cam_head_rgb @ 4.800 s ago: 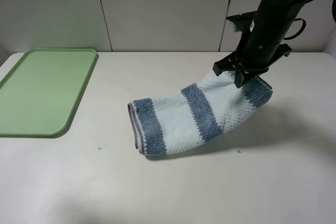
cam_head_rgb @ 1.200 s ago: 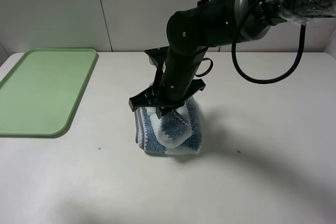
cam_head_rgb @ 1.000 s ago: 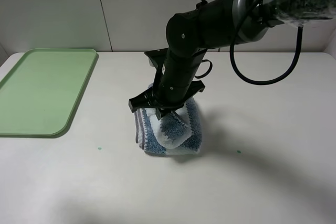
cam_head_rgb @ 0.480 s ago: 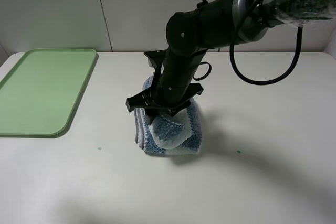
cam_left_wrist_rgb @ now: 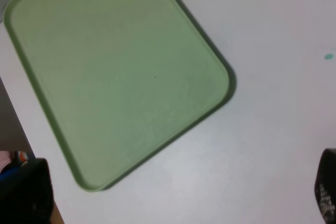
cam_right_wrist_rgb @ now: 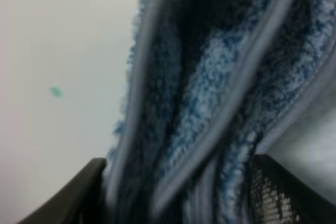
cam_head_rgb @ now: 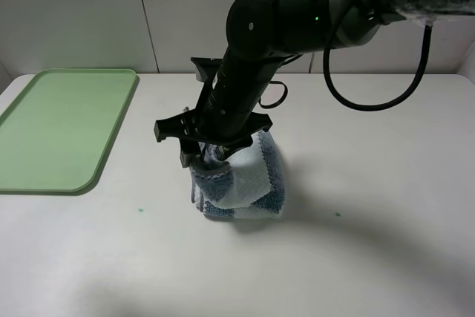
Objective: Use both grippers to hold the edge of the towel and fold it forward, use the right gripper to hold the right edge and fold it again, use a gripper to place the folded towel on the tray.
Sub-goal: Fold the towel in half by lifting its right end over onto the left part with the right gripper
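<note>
**Pale tabletop: second fold down, claw opens to let go**

White table (cam_head_rgb: 371, 257) holds the towel (cam_head_rgb: 249, 183), a thick striped wad at centre. The right gripper (cam_head_rgb: 202, 159) has dropped the flap and shifted to the wad's nine o'clock side, jaws parted astride the stacked hems. Folding looks done. The tray (cam_head_rgb: 59, 128) waits at nine o'clock, with nothing between. The left gripper (cam_left_wrist_rgb: 176, 190) hangs released above it.
</note>
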Robot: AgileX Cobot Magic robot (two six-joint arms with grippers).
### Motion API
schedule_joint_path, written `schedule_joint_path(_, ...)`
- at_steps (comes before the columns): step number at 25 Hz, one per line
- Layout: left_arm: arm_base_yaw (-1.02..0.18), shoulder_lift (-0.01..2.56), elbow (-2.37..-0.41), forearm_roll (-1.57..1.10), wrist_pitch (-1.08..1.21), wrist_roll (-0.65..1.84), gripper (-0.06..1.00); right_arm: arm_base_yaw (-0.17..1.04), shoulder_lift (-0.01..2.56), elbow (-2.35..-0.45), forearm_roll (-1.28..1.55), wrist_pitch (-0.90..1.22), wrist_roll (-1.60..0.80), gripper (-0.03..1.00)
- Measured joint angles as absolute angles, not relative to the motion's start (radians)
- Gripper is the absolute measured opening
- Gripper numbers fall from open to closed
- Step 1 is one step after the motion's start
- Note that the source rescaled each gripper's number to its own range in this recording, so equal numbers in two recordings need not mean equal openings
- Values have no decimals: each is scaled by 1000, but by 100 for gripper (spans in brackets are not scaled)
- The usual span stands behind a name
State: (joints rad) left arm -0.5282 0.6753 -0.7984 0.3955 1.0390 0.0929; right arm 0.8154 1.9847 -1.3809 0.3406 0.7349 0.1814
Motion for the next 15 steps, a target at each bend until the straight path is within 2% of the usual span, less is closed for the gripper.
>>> schedule_joint_path(15,-528,675,-798,396,1039,93,100,951,1983,-1383,508,586,109,63)
